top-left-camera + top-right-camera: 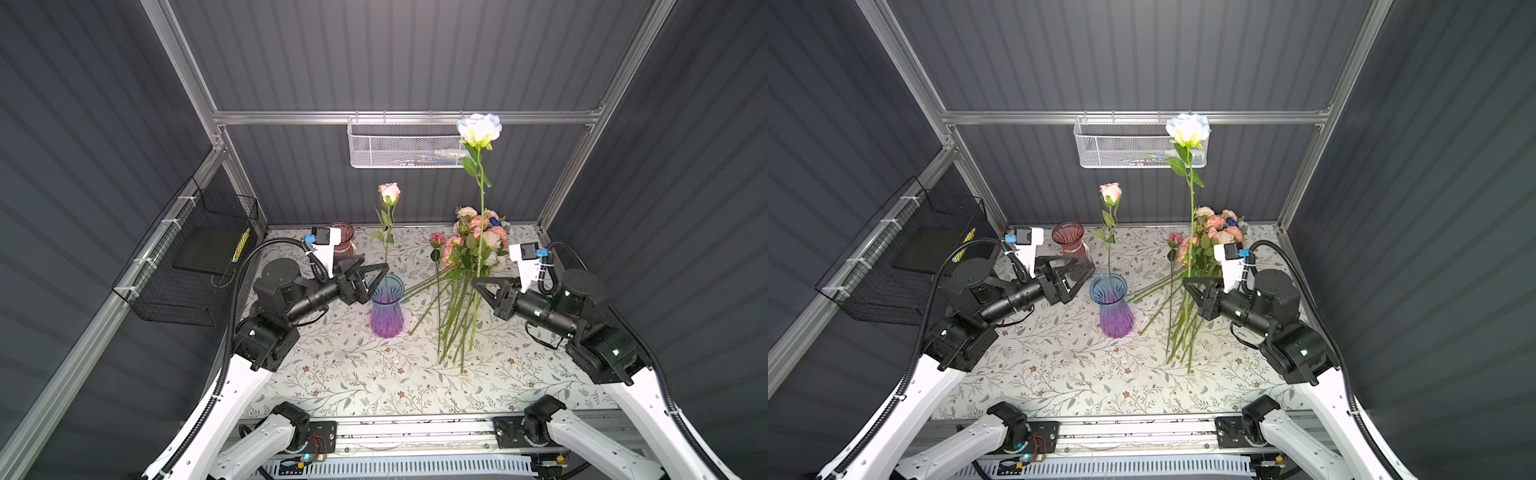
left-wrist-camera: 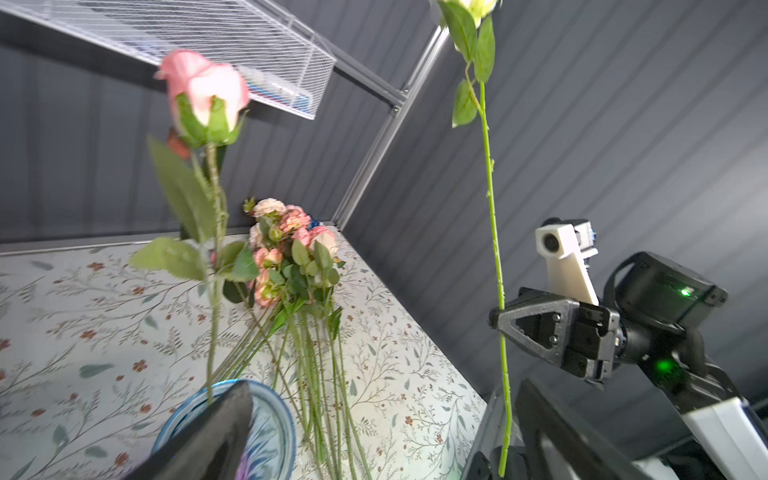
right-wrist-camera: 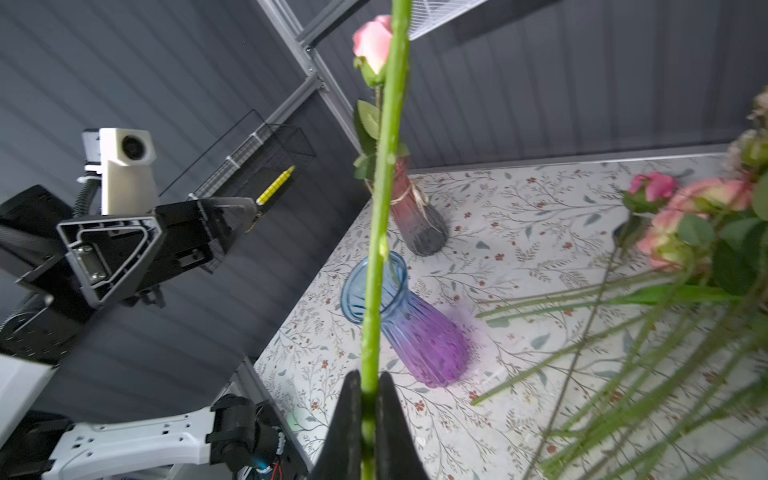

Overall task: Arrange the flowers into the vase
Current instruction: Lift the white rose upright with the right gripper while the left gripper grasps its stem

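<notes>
A blue-to-purple glass vase (image 1: 387,305) (image 1: 1112,305) (image 3: 409,324) stands mid-table with one pink rose (image 1: 389,192) (image 1: 1110,192) (image 2: 203,89) upright in it. My left gripper (image 1: 376,282) (image 1: 1081,282) (image 2: 384,384) is open and empty, higher than the vase's rim (image 2: 286,415) on its left. My right gripper (image 1: 477,282) (image 1: 1187,282) (image 3: 369,380) is shut on the green stem of a tall white, pale-blue-tinged rose (image 1: 478,129) (image 1: 1187,128), held upright to the right of the vase. The other flowers (image 1: 473,245) (image 1: 1212,237) (image 2: 291,249) lie in a pile behind it.
A dark pink vase (image 1: 343,241) (image 1: 1069,239) (image 3: 415,216) stands at the back left. A white mesh basket (image 1: 403,145) hangs on the back rail. A black wire basket (image 1: 187,266) hangs on the left wall. Loose stems (image 1: 453,324) spread toward the table's front.
</notes>
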Controlling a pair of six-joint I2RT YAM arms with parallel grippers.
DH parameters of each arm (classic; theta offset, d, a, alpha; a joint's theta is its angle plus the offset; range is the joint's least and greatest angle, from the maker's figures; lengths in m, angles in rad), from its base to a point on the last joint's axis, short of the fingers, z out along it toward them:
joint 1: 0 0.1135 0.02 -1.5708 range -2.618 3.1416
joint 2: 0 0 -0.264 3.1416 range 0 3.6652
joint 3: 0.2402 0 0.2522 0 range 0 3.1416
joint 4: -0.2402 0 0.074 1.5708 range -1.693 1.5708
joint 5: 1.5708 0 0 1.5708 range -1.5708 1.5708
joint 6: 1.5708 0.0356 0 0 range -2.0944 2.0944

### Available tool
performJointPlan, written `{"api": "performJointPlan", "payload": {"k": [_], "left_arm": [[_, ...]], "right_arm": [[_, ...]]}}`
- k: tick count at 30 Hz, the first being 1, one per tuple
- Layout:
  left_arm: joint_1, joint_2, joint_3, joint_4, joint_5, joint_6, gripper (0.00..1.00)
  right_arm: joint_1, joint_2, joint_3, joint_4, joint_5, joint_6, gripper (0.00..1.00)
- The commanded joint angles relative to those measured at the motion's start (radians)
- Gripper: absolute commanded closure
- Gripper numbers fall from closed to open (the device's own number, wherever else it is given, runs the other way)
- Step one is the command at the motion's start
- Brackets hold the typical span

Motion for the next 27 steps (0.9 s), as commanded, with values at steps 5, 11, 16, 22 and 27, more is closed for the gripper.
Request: {"api": "performJointPlan", "payload": {"k": [5, 11, 16, 22, 27], "left_arm": [[-0.001, 0.134, 0.122, 0.277, 0.238, -0.103, 0.07], [-0.002, 0.2, 0.151, 0.398, 0.308, -0.172, 0.19], [-0.002, 0.216, 0.138, 0.454, 0.333, -0.205, 0.28], [-0.002, 0.237, 0.126, 0.515, 0.357, -0.247, 0.36], [-0.002, 0.249, 0.13, 0.513, 0.355, -0.245, 0.44]], "right_arm": [[0.25, 0.167, 0.195, 0.061, 0.02, -0.111, 1.0], [0.33, 0.225, 0.22, 0.13, 0.016, -0.102, 1.0], [0.35, 0.258, 0.227, 0.132, 0.0, -0.095, 1.0], [0.367, 0.282, 0.22, 0.141, -0.016, -0.088, 1.0], [0.376, 0.299, 0.215, 0.14, -0.046, -0.089, 1.0]]}}
